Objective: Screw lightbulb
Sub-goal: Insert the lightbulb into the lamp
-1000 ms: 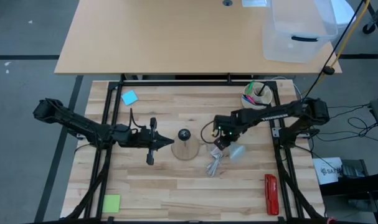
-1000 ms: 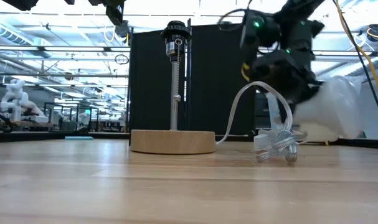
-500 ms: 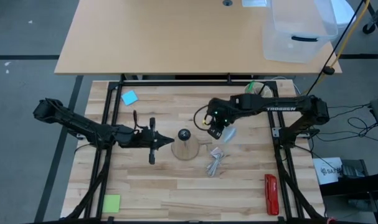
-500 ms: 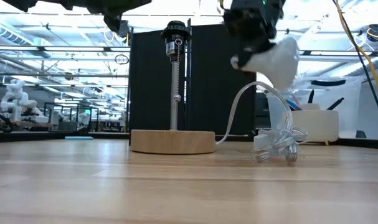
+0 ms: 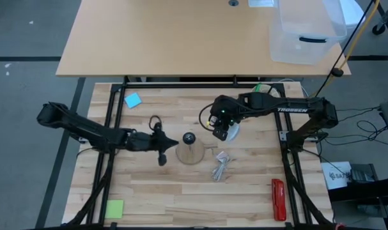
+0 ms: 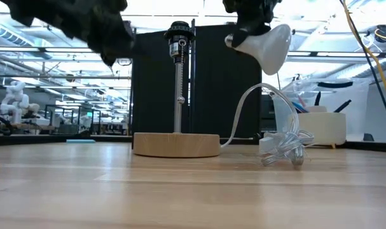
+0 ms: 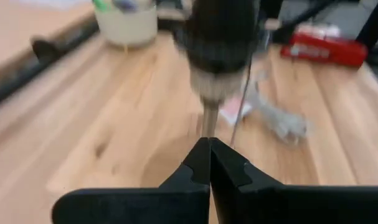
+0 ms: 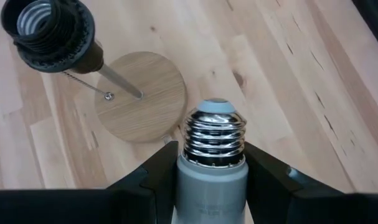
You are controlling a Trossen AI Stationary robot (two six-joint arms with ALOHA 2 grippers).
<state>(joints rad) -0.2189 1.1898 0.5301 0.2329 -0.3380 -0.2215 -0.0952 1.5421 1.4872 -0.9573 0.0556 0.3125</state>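
The lightbulb (image 8: 213,134) shows its silvery screw base in the right wrist view and its white globe (image 6: 270,46) in the low view. My right gripper (image 5: 220,126) is shut on it, high above the table and right of the lamp. The lamp's round wooden base (image 5: 190,154) rests flat on the table, with a thin pole carrying the black socket (image 8: 48,28). Just left of the lamp, my left gripper (image 5: 167,143) is shut and empty, its fingertips (image 7: 209,149) pointing at the pole. My right gripper pinches the bulb's white neck (image 8: 212,180), just below the screw base, between its two fingers (image 8: 156,177). The fingers slant down from above. The bulb is lifted clear and tilted, its screw base pointing forward past the fingertips and its globe (image 6: 272,48) sticking out behind.
A coiled clear cable (image 5: 222,167) lies right of the lamp base. A white cup of pens (image 6: 321,127) stands at the back right, a red object (image 5: 278,199) near the front right. Blue (image 5: 133,100) and green (image 5: 114,208) notes lie on the left side.
My right gripper has risen from beside the cable with the lightbulb, moving toward the far edge and the lamp and rolling. The bulb is lifted clear, level with the socket. My left gripper has sunk and tipped down, edging toward the lamp.
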